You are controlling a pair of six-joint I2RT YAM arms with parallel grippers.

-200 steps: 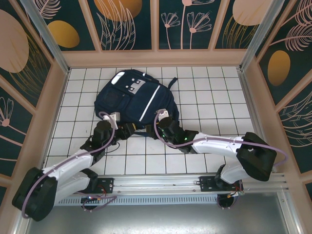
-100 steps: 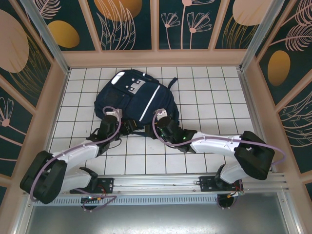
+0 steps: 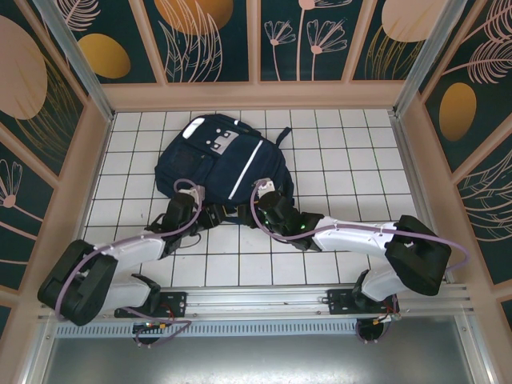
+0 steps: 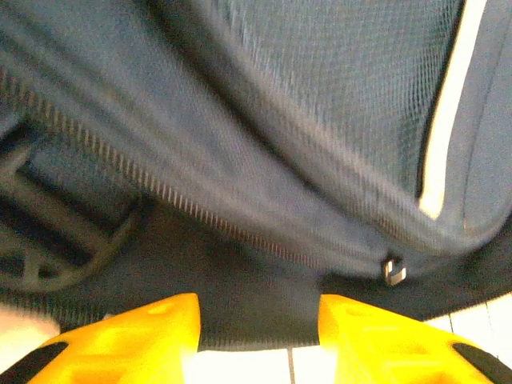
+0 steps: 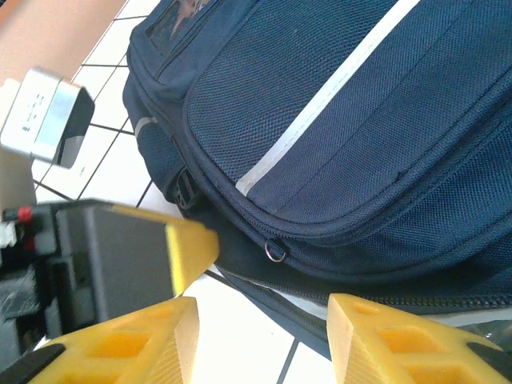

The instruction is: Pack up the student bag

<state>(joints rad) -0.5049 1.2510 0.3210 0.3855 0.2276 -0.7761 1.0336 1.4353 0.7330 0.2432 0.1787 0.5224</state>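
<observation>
Backpack check: the student bag point(image 3: 220, 160) lies flat, front panel up, on the white-tiled counter point(image 3: 336, 160), just ahead of both arms. The left tool point(image 4: 258, 320) and right tool point(image 5: 264, 308) sit at its near edge, nearly facing each other, fingers spread and nothing pinched. My guess is they're parked there to go for the zipper pull point(image 5: 275, 250). The long axis runs diagonally, with the top pointing right and the bottom to the left.
</observation>
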